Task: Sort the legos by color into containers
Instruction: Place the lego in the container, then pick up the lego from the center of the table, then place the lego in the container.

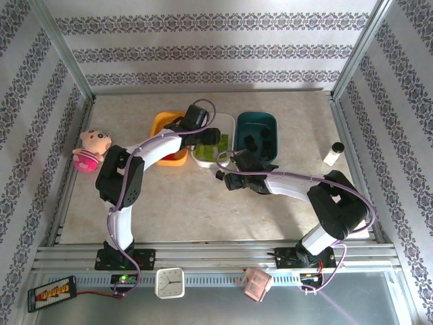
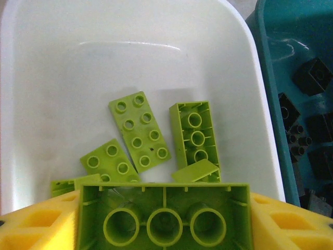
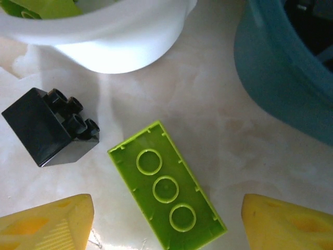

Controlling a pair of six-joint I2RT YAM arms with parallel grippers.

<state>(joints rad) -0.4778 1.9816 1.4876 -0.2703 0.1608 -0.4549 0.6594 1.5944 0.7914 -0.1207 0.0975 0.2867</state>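
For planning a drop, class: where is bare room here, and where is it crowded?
Free: far half of white tray; the table, near middle; the strip between teal tray and bottle. Crowded: before the white tray, by the right gripper, black brick and green brick.

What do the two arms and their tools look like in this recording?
The left arm and right arm both have white links and black joints, with a lilac cable looped along each. The left tool and right tool carry yellow wedge-shaped fingers.
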